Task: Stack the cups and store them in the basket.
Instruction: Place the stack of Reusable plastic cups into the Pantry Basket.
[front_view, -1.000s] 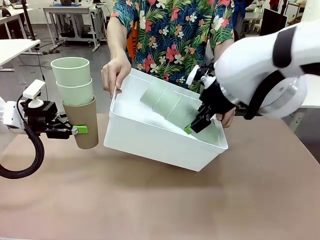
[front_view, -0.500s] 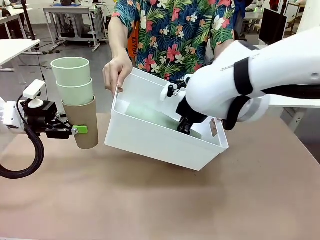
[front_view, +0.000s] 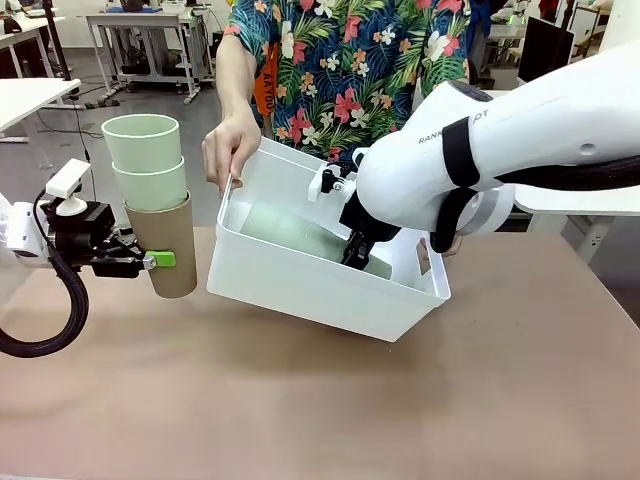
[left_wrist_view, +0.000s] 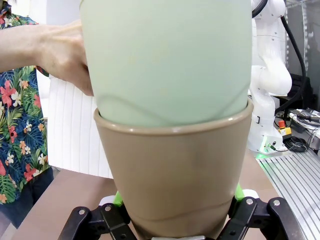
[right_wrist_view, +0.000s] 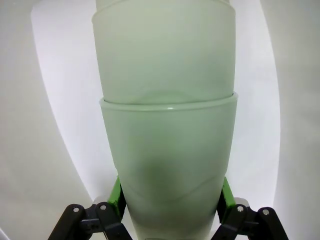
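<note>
The near wall of the basket covered most of the mint cups lying inside, so their number could not be told from the front. The right arm's bulk hid the basket's far-right rim. From the left wrist, the tan cup screened nearly all of both pads of the left end effector. Its base ran off the bottom edge, and the upper mint cup ran off the top. From the right wrist, the mint cups were cut off at the top and bottom edges.
</note>
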